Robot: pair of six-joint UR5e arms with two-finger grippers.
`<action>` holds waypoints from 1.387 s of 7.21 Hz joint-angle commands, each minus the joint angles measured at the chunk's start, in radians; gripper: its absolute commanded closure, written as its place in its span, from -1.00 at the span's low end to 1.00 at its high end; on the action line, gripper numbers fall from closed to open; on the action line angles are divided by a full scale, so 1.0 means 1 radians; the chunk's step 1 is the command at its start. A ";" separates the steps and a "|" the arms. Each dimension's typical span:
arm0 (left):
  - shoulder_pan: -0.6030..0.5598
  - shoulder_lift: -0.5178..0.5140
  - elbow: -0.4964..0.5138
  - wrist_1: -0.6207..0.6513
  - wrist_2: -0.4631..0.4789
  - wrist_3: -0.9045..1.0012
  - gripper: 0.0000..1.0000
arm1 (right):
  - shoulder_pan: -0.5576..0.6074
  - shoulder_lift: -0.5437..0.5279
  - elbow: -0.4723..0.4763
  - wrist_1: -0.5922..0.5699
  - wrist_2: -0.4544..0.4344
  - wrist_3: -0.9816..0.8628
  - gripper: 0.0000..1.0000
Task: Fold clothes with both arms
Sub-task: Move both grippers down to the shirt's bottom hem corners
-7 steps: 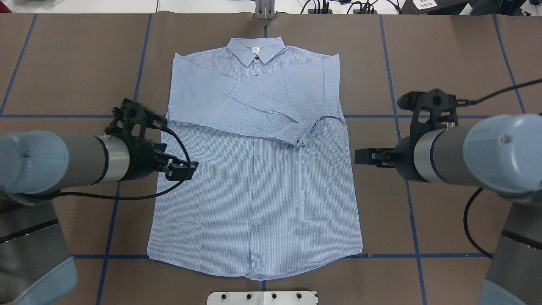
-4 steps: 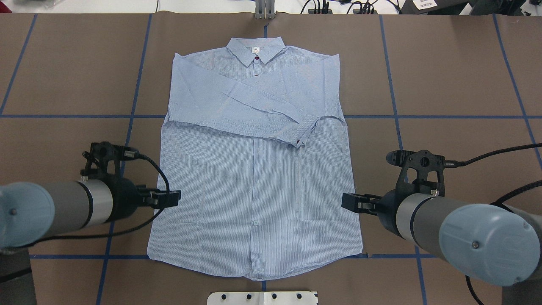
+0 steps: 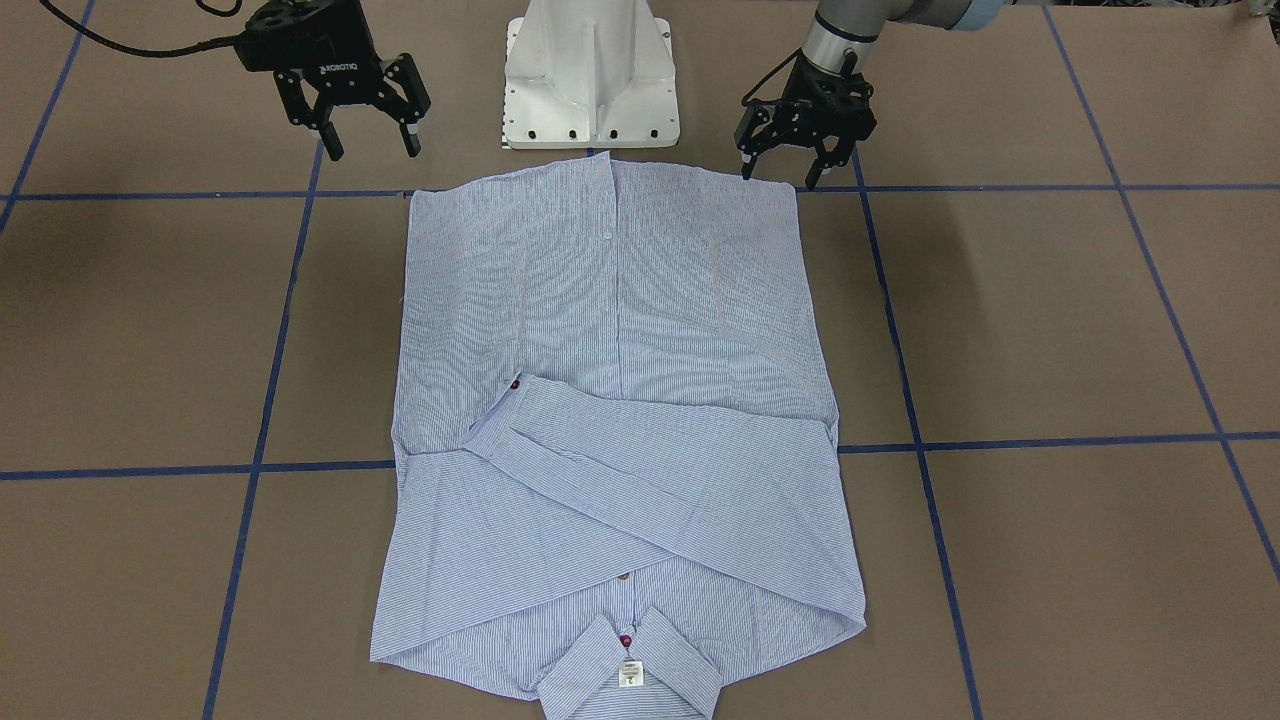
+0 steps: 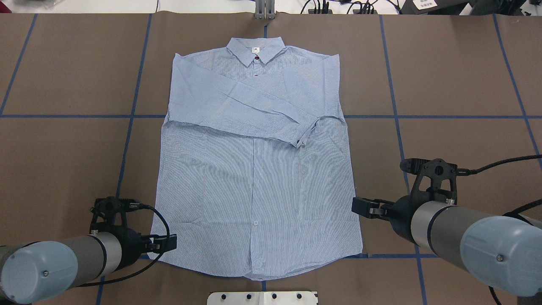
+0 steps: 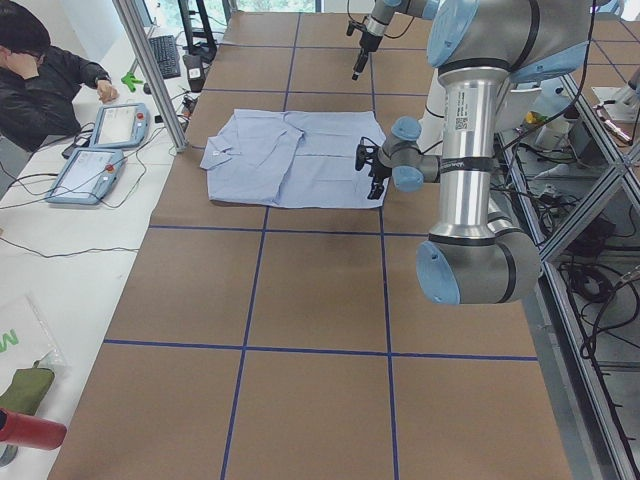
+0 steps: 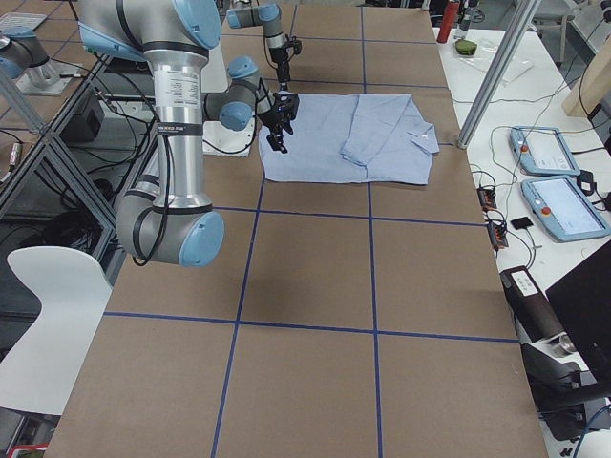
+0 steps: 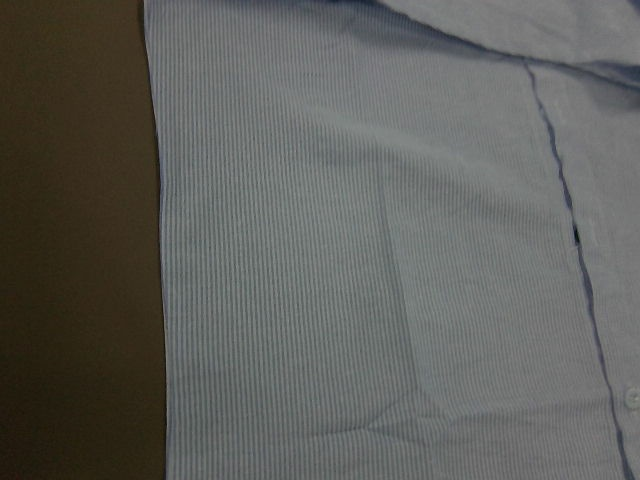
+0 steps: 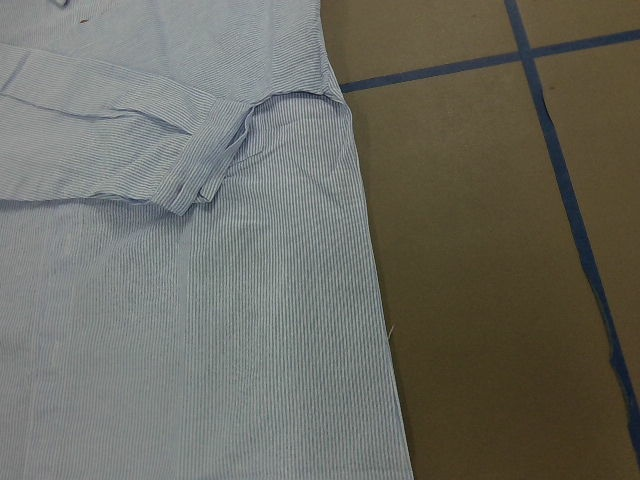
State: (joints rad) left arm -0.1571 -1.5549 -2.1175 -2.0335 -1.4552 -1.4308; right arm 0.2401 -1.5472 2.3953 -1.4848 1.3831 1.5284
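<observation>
While folded sleeves [image 3: 650,480] hid the shirt [image 3: 610,290]'s chest, left hand [image 3: 780,172] and right hand [image 3: 370,148] hung spread beside a white base [image 3: 590,80].

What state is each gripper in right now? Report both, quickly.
Left gripper: open, holding nothing, at the striped shirt's hem corner.
Right gripper: open, holding nothing.

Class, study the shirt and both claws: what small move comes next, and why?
Probably lower the open left claw onto one hem corner of the shirt and grip. The left claw hangs at one corner, the right claw near the other, and the sleeves already lie folded across the chest.
</observation>
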 commanded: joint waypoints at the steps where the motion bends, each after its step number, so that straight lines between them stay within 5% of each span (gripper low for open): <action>1: 0.010 -0.002 0.034 -0.001 0.003 -0.008 -0.82 | -0.001 -0.004 -0.001 0.008 -0.003 0.001 -1.00; 3: 0.010 -0.005 0.045 -0.001 -0.002 -0.034 -0.45 | -0.001 -0.004 -0.001 0.008 -0.003 -0.001 -1.00; 10: 0.010 -0.002 0.057 0.002 -0.007 -0.050 -0.30 | -0.002 -0.004 -0.001 0.008 -0.010 -0.001 -1.00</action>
State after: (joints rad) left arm -0.1472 -1.5567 -2.0609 -2.0315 -1.4613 -1.4803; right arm 0.2378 -1.5508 2.3946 -1.4764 1.3753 1.5278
